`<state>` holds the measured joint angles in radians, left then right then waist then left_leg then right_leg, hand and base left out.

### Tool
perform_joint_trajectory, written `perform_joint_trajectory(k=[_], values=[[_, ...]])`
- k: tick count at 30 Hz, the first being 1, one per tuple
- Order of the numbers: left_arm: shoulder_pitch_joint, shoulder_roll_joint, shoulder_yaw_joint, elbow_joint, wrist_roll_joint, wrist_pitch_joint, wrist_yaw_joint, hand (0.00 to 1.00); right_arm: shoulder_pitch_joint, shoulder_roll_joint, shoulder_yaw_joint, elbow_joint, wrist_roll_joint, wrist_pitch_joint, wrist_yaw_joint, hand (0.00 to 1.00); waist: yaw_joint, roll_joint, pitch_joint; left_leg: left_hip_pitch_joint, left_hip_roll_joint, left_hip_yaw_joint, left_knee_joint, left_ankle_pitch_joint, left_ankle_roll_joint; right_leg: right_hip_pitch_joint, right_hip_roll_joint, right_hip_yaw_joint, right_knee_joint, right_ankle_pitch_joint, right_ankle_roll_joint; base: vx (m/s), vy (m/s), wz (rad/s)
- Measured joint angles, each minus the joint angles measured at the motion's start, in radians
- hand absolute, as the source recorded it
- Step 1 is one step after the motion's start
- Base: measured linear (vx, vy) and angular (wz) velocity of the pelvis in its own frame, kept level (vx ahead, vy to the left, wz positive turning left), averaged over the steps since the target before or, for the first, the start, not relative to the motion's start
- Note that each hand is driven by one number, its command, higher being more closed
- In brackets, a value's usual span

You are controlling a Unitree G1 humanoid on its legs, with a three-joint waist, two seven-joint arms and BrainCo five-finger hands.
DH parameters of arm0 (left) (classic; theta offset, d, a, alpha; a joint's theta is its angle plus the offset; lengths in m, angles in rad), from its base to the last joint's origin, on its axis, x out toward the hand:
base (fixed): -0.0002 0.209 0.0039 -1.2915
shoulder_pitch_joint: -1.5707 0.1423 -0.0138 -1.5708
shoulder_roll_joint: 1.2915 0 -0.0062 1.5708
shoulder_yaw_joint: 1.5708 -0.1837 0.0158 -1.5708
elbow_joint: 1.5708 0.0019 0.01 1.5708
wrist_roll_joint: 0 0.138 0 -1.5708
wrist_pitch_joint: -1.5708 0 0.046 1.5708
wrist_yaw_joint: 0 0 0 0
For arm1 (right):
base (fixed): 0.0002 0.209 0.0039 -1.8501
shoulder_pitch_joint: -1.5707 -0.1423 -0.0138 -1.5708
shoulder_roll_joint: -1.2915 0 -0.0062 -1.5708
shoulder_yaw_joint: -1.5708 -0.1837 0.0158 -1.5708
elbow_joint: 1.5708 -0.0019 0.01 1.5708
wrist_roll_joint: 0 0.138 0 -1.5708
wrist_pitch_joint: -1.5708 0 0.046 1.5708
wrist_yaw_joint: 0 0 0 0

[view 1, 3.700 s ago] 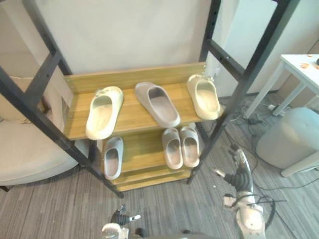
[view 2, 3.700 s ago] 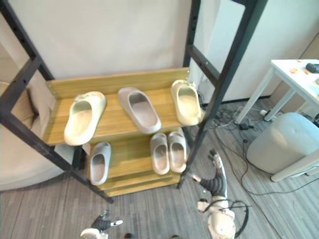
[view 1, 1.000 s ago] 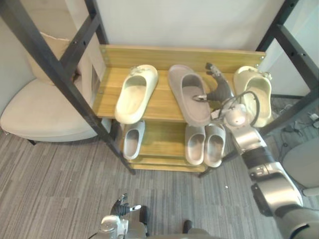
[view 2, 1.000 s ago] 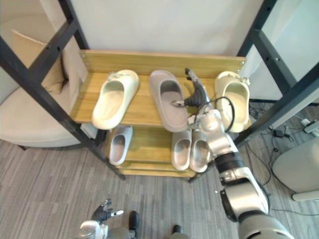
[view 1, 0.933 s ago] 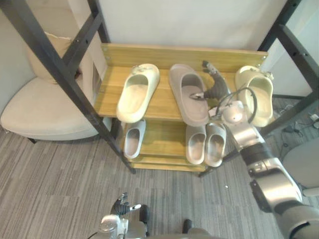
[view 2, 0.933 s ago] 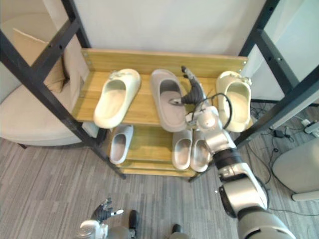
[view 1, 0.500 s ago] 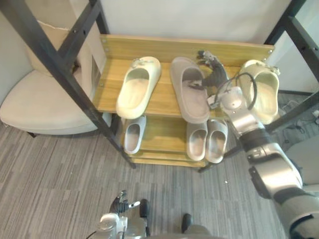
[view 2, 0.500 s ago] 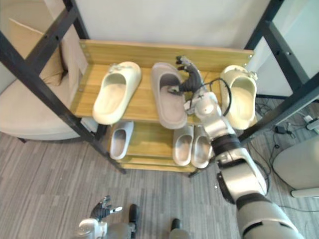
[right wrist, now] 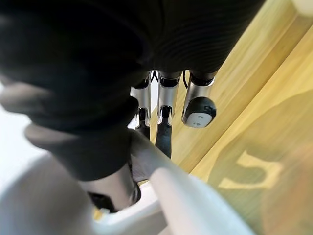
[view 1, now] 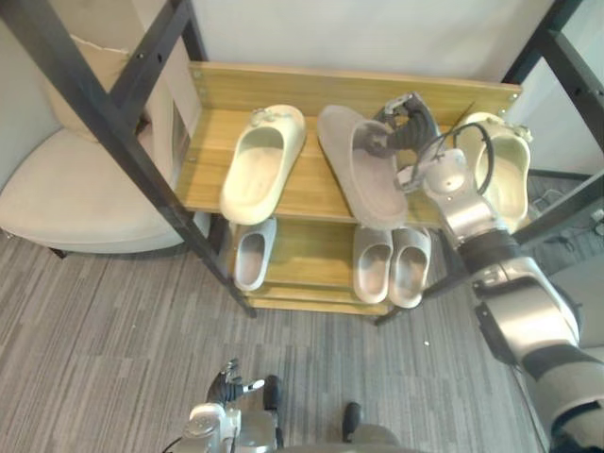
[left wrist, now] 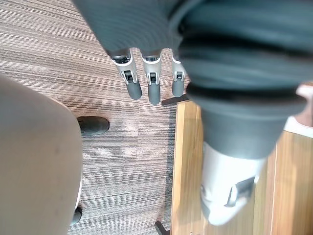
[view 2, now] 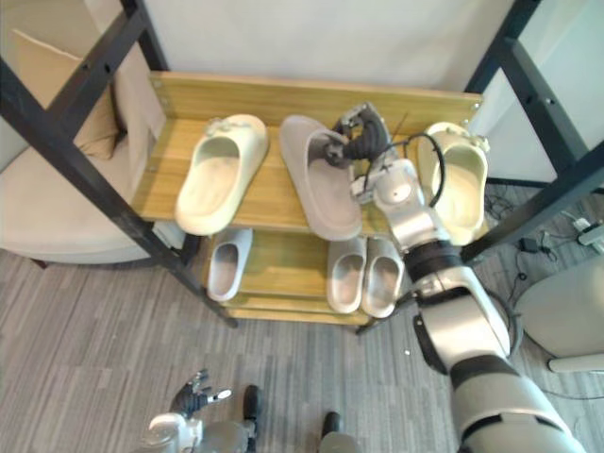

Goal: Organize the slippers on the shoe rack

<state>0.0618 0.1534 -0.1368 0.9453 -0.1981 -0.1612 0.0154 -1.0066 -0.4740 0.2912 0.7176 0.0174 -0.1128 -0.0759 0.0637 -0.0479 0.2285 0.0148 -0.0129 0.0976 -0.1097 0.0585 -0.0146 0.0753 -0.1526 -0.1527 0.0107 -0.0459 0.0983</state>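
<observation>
Flat earlier, the grey slipper (view 1: 363,179) is being tipped on the shoe rack (view 1: 283,87), clasped at 2 o'clock by the right hand (view 1: 408,130); the left hand (left wrist: 153,90) is being held slack-fingered.

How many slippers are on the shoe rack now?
6. Upper shelf: left cream slipper, middle grey slipper gripped by the right hand, right cream slipper. Lower shelf: single grey slipper left, grey pair right. None seems hidden.

Top shelf (view 1: 310,187), left to right: left slipper (view 1: 262,162), middle slipper (view 1: 363,179), right slipper (view 1: 500,175). Lower shelf (view 1: 307,266): single slipper (view 1: 249,255) left, pair (view 1: 373,264) right.
</observation>
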Motion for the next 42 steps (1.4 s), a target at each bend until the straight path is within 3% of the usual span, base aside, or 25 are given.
perform_joint_trajectory(k=[8, 15, 20, 27, 36, 42], values=[[0.000, 0.000, 0.001, 0.004, 0.001, 0.002, 0.000, 0.00, 0.176, -0.010, -0.071, -0.190, 0.023, -0.005, -0.007, 1.00, -0.009, 0.000, 0.000, 0.009, -0.003, -0.002, 0.000, 0.000, 0.000, 0.009, 0.001, 0.000, 0.000, 0.000, 0.000, 0.00, 0.000, 0.00], [0.001, -0.001, 0.004, 0.011, 0.023, 0.018, -0.001, 0.00, 0.357, -0.009, -0.196, -0.465, -0.018, -0.014, -0.024, 1.00, -0.030, 0.002, -0.002, 0.024, -0.005, -0.002, 0.005, 0.000, 0.000, 0.023, 0.000, 0.001, -0.003, -0.001, 0.002, 0.00, 0.000, 0.00], [0.002, -0.010, 0.026, 0.019, 0.042, 0.020, -0.002, 0.00, 0.449, -0.009, -0.250, -0.633, -0.018, -0.046, -0.026, 1.00, -0.036, 0.004, -0.014, 0.029, 0.001, 0.000, 0.006, 0.002, -0.002, 0.026, 0.000, 0.003, -0.012, -0.002, 0.002, -0.02, -0.004, -0.01], [0.030, -0.017, 0.034, 0.029, 0.051, 0.020, -0.014, 0.00, 0.601, -0.005, -0.289, -0.845, -0.015, -0.115, -0.012, 1.00, -0.058, 0.011, -0.080, 0.037, 0.004, 0.004, 0.005, 0.002, -0.002, 0.025, 0.000, 0.010, 0.000, -0.002, 0.002, -0.01, 0.000, -0.01], [0.035, -0.020, 0.029, 0.062, 0.062, 0.019, -0.021, 0.00, 0.873, 0.079, -0.275, -1.024, 0.004, -0.157, 0.056, 1.00, -0.065, 0.023, -0.130, 0.042, 0.005, 0.007, 0.000, 0.004, -0.010, 0.009, -0.002, 0.021, 0.039, -0.028, 0.004, -0.05, 0.001, -0.01], [0.037, -0.017, -0.003, 0.067, 0.062, 0.017, -0.022, 0.00, 1.012, 0.132, -0.159, -1.010, 0.003, -0.156, 0.097, 1.00, -0.067, 0.025, -0.136, 0.046, 0.008, 0.020, 0.001, 0.004, -0.011, 0.003, -0.002, 0.028, 0.045, -0.032, 0.002, -0.01, 0.005, -0.07]])
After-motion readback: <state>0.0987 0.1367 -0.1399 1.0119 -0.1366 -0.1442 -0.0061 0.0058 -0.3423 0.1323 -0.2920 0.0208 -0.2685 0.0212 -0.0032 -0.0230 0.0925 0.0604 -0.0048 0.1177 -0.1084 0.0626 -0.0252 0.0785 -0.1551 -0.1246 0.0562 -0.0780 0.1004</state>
